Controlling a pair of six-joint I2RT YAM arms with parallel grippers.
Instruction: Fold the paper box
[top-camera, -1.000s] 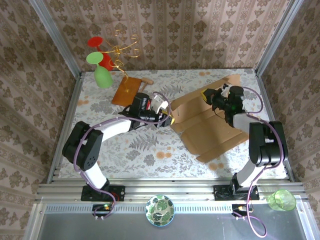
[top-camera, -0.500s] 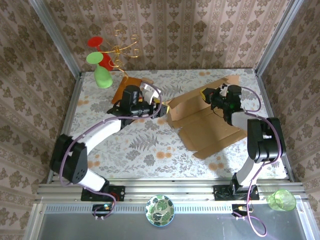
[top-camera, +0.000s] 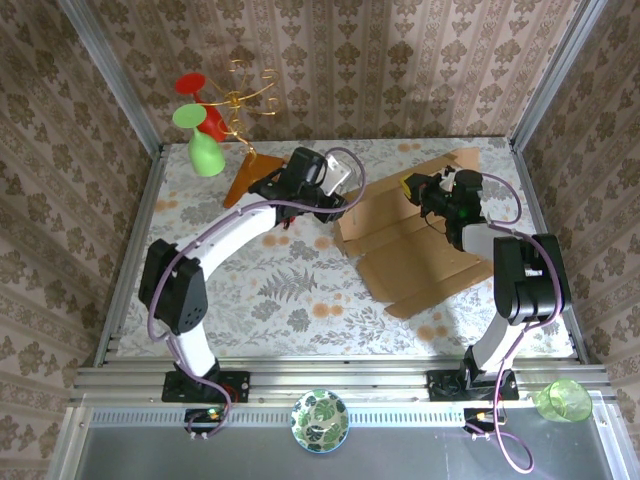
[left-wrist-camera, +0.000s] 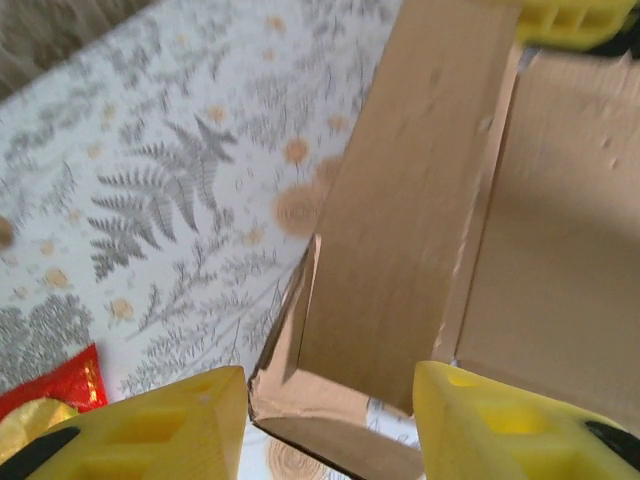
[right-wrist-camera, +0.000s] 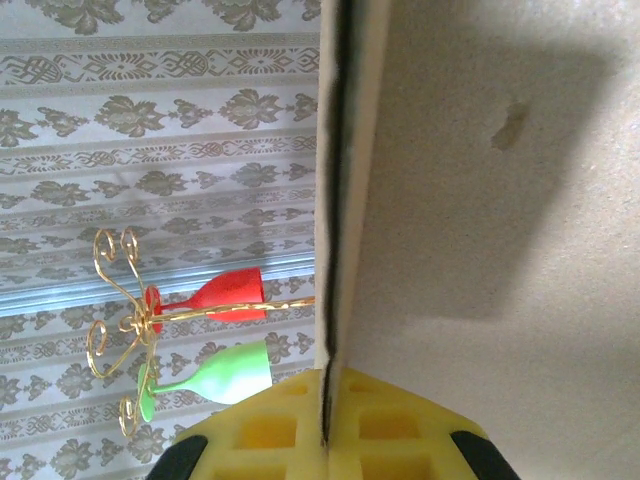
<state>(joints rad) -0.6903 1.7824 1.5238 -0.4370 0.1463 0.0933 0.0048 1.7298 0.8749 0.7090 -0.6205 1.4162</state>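
arms (top-camera: 236, 232) white, black joints | cables (top-camera: 503, 447) purple | left tool pads (left-wrist-camera: 165, 432) yellow

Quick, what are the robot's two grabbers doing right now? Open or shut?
Left gripper: open, moving above the end of the paper box.
Right gripper: closed, pinching the paper box's edge.
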